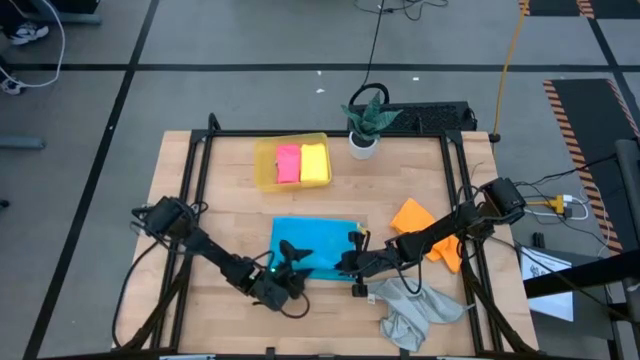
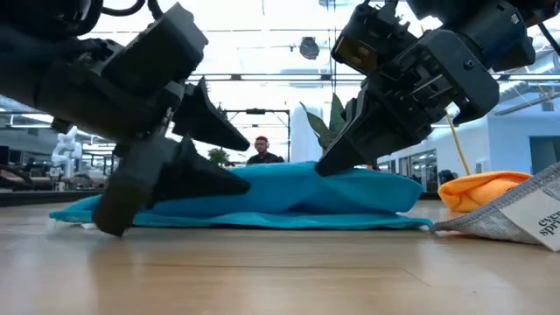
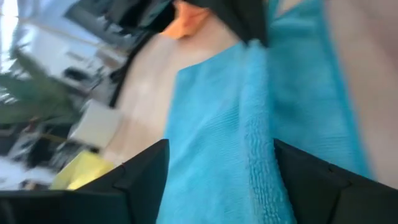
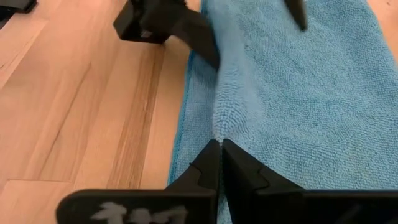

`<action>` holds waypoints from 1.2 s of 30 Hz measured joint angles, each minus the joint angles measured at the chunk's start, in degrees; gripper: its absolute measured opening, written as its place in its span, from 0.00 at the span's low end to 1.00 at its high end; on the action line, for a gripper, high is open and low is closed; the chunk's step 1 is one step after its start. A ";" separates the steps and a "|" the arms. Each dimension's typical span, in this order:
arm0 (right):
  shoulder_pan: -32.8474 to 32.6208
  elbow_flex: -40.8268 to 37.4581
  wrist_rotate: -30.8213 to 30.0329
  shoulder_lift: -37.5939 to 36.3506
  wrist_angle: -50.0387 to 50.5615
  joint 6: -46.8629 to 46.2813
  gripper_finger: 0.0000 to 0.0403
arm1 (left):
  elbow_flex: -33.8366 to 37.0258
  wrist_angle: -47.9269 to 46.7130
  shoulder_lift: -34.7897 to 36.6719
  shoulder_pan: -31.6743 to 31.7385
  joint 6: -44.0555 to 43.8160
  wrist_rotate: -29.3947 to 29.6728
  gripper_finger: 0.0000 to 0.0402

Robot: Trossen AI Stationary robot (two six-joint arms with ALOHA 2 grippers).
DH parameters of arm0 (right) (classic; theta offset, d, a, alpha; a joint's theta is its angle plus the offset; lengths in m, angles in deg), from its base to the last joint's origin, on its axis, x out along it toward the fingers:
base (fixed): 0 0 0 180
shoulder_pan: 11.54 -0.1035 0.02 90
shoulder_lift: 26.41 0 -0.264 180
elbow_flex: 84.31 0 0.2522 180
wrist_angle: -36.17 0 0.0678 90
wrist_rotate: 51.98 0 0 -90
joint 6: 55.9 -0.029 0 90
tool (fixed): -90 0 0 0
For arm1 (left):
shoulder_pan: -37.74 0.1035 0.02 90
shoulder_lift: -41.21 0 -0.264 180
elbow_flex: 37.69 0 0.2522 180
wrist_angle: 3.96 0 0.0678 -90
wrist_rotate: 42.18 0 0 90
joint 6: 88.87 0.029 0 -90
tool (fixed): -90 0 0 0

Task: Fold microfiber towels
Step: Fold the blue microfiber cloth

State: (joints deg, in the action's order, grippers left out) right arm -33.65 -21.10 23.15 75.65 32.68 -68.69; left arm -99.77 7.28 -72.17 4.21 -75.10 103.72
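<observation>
Left fingers (image 3: 146, 177) spread wide astride the blue towel's (image 1: 315, 245) raised fold, gripping nothing. Right fingers (image 4: 219, 163) pressed together, pinching that same fold at the towel's near edge. Towel flat mid-table (image 1: 230, 210); orange towel (image 1: 420, 225) and grey towel (image 1: 415, 312) nearby to the right.

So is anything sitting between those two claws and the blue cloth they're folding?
Nothing visible. The left gripper stands open at the blue towel's near edge, and the right gripper is shut, pinching a ridge of it. The orange towel and grey towel lie off to the side.
</observation>
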 joint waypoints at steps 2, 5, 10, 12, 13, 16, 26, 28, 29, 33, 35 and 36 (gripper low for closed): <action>0.00 0.00 0.00 0.00 0.04 0.00 0.01 | 0.00 -1.01 -0.04 -0.59 -0.43 2.84 0.63; 0.00 0.00 0.00 0.00 0.17 0.00 0.01 | 0.00 -1.74 -0.02 -1.85 -0.51 4.77 0.55; 0.00 0.00 0.01 0.00 0.43 0.00 0.01 | -0.04 -3.93 0.07 -4.66 -3.40 6.03 0.42; 0.00 0.00 0.02 0.00 0.42 0.00 0.01 | -0.07 -4.81 0.09 -5.79 -4.59 6.13 0.38; 0.00 0.00 0.01 -0.08 0.46 -0.02 0.01 | -0.11 -5.39 0.09 -6.33 -5.14 6.17 0.36; 0.00 0.00 0.02 -0.31 0.44 -0.02 0.02 | -0.15 -6.89 0.20 -7.57 -6.50 6.23 0.31; 0.00 0.00 0.15 -0.50 0.44 -1.73 0.18 | -0.28 -12.16 0.35 -6.07 -13.12 -2.57 0.25; 0.00 0.00 0.15 -0.50 0.43 -1.69 0.22 | -0.26 -11.07 0.35 -5.32 -11.32 -6.35 0.27; 0.00 0.00 0.16 -0.50 0.42 -1.66 0.24 | -0.26 -10.36 0.35 -4.84 -9.77 -8.49 0.29; 0.00 0.00 0.17 -0.50 0.42 -1.56 0.29 | -0.26 -7.46 0.31 -2.27 -5.23 -17.76 0.41; -0.09 0.00 0.27 -0.50 0.44 -1.54 0.30 | -0.22 -7.03 0.29 -1.09 -5.17 -20.09 0.49; -0.09 0.00 0.42 -0.50 0.44 -1.50 0.31 | -0.19 -7.05 0.28 -0.57 -5.60 -20.27 0.52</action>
State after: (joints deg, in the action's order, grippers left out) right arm -33.74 -21.10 23.56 75.15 33.11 -70.20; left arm -99.96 0.23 -71.89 3.64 -80.70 83.45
